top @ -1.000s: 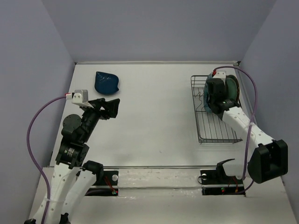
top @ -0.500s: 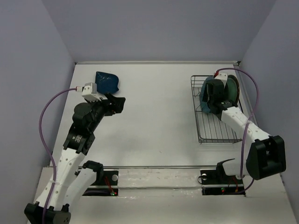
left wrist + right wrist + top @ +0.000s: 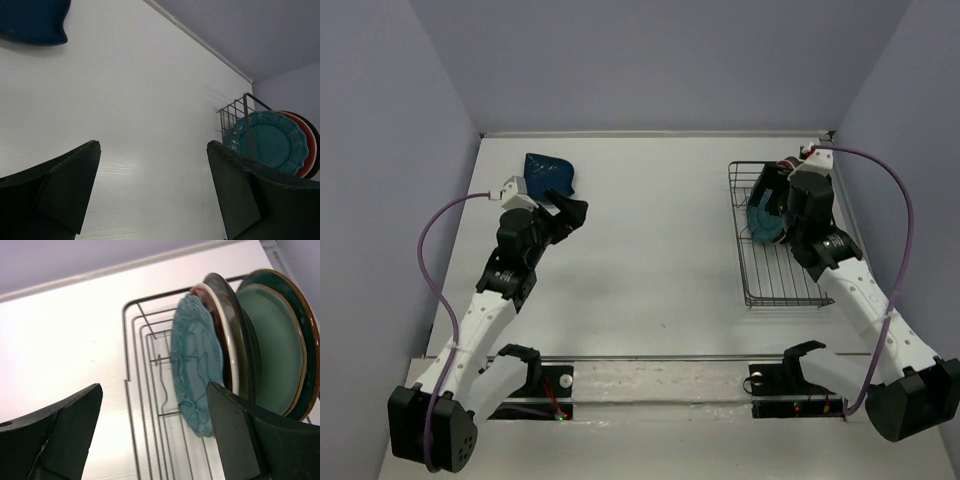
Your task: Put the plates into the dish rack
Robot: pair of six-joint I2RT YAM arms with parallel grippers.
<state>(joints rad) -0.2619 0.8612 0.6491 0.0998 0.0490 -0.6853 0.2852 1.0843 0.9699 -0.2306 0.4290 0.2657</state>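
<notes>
While the navy leaf-shaped plate [image 3: 548, 176] lies flat on the table [image 3: 650, 270] just beyond the left gripper [image 3: 572, 215], that gripper and the right gripper [image 3: 154, 390] gape empty, the latter beside the dish rack [image 3: 782, 285] where the other plates [image 3: 196, 370] stand upright.

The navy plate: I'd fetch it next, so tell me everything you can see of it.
The navy plate is dark blue and leaf-shaped, and it looks like glazed ceramic. It lies flat on the white table at the far left, outside the dish rack. The open left gripper hovers beside it, not touching.
</notes>
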